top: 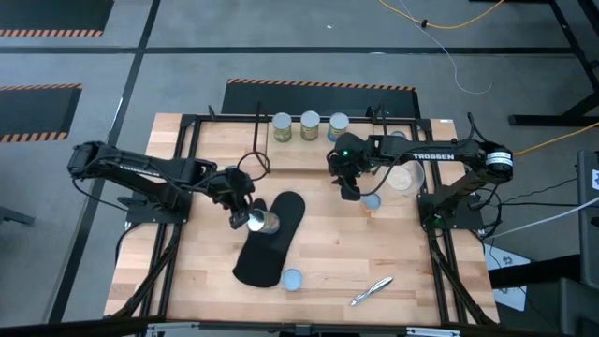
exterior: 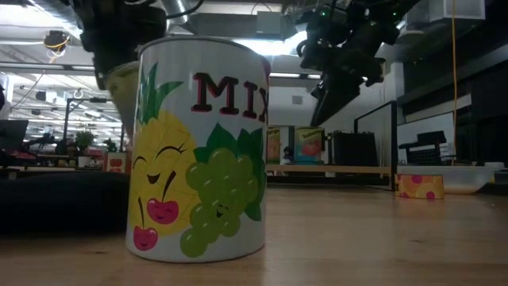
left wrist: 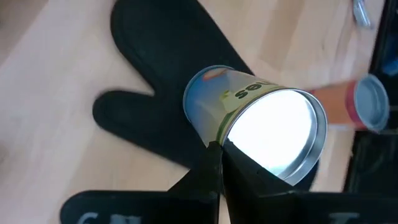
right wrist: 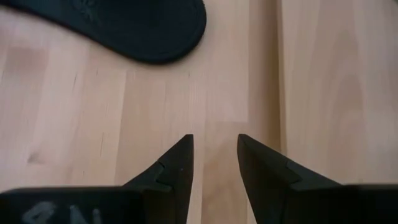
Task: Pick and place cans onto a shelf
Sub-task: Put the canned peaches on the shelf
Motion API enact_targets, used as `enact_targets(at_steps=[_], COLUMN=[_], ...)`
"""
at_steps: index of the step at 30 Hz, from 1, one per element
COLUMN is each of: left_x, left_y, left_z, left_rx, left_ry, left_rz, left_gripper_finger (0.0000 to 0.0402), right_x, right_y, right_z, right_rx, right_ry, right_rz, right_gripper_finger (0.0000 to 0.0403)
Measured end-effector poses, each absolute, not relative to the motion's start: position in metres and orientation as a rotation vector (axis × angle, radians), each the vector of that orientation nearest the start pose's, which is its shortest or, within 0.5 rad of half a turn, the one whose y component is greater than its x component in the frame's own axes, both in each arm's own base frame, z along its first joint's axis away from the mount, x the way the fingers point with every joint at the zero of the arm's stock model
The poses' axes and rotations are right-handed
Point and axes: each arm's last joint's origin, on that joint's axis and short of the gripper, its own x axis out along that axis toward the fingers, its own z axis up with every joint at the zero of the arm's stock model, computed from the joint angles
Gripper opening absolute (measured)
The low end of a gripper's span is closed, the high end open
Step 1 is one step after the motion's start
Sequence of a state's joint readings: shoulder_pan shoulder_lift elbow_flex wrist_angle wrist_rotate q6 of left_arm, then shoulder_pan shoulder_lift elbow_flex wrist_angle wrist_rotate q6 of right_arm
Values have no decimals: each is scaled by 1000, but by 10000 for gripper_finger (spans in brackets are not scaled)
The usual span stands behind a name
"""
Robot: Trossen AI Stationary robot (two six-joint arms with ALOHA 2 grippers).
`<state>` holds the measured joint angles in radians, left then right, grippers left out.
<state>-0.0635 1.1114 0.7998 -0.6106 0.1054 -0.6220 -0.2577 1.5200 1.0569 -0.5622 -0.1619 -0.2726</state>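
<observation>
My left gripper [top: 245, 218] is shut on a can [top: 265, 223] with a green and yellow label, tipped on its side above a black oven mitt [top: 273, 245]. My right gripper [top: 351, 190] is open and empty over bare wood; its wrist view [right wrist: 214, 155] shows the mitt's tip [right wrist: 124, 25] ahead. Three cans [top: 310, 125] stand in a row on the shelf [top: 296, 139] at the far edge. A blue-topped can [top: 372, 200] stands just right of my right gripper. A fruit-labelled can [exterior: 198, 151] stands near the front edge [top: 292, 279]. My left gripper pinches the can at the rim of its silvery end [left wrist: 219, 142], the fingers [left wrist: 205, 171] almost meeting there. It comes from the table's left. The can lies tilted on its side, silvery end toward the gripper, and the low view shows it lifted clear above the mitt [exterior: 121, 87].
A silvery pen-like item [top: 372, 290] lies near the front right. A pale round dish [top: 404, 176] sits under my right arm. Black frame rods run along both sides of the table [top: 173, 234]. Bare wood lies between the mitt and the shelf.
</observation>
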Motion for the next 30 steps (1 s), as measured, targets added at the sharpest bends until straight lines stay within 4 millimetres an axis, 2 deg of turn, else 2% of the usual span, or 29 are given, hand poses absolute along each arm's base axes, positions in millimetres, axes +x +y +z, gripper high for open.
enact_targets(at_steps=[6, 13, 20, 25, 30], left_x=[225, 243, 253, 258, 270], left_y=[-13, 0, 22, 39, 54], left_z=[238, 230, 239, 251, 276], left_rx=[-599, -625, -661, -658, -608], left_ry=[924, 861, 709, 700, 774], left_rz=[157, 191, 206, 261, 313], left_gripper_finger=[0, 0, 0, 0, 0], right_x=[299, 308, 308, 309, 311], right_y=[-73, -71, -70, -70, -71], right_z=[232, 240, 241, 243, 249], right_rx=[-46, -15, -4, -5, -9], right_ry=[940, 788, 773, 772, 762], right_rz=[52, 177, 208, 206, 205], right_gripper_finger=[129, 129, 129, 129, 129])
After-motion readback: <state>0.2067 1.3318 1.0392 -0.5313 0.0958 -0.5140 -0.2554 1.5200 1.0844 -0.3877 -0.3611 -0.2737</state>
